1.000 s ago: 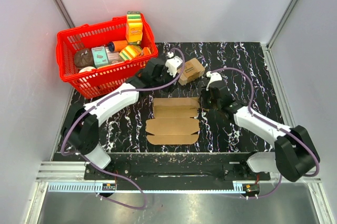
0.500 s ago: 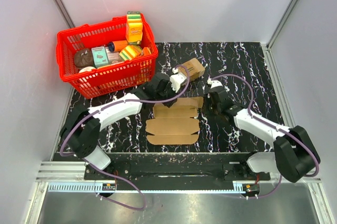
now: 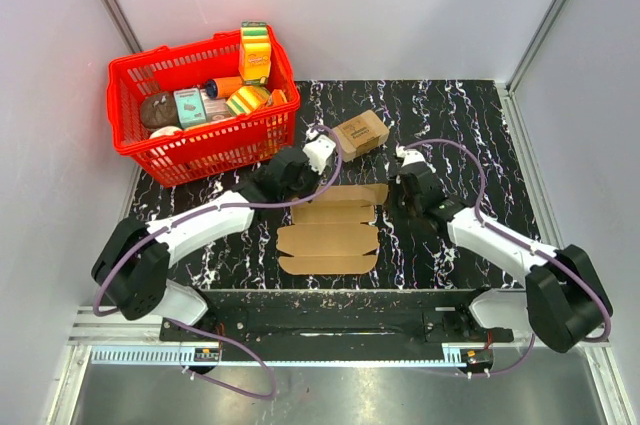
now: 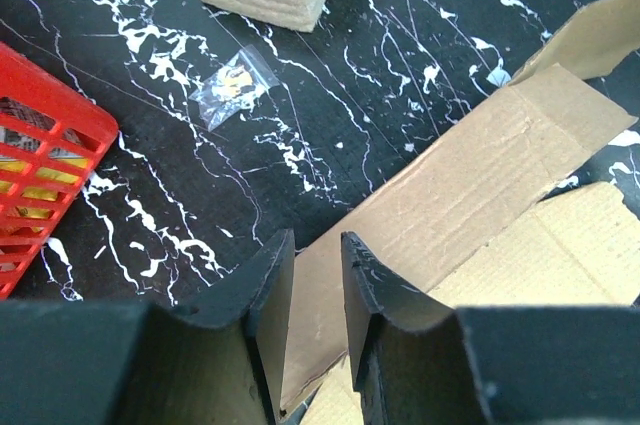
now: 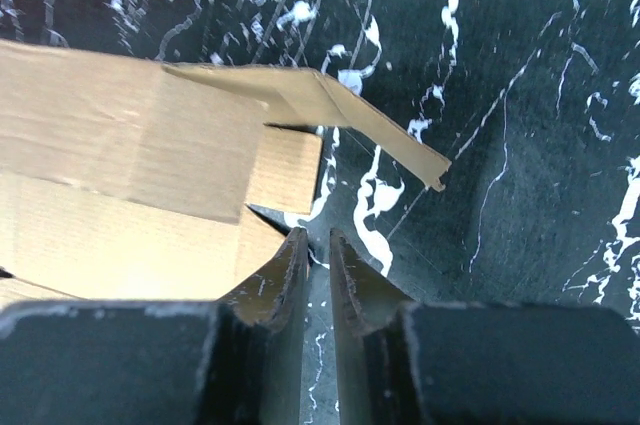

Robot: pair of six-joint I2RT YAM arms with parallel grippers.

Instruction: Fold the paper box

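Arms are bent inward from both sides toward the paper box (image 3: pixel 330 235), which is spread flat on the black marbled table (image 3: pixel 460 115) (only its far-right flap is lifted off the surface). The left gripper (image 4: pixel 312 245) is held well above the box's far-left corner. Its fingers are drawn nearly together with cardboard seen in the narrow gap, and the sheet is not pinched. The right gripper (image 5: pixel 317 240) is lowered just beside the box's far-right corner, its 2 fingers closed to a slit with only table seen between them. Beyond the box's far edge a small carton (image 3: pixel 361 133) is set near, with a clear bag (image 4: pixel 232 88) lying between the carton and the box's far-left corner. A red basket (image 3: pixel 200 45) is placed well apart, beyond and left of the box. Bare table is left to the right of the box.
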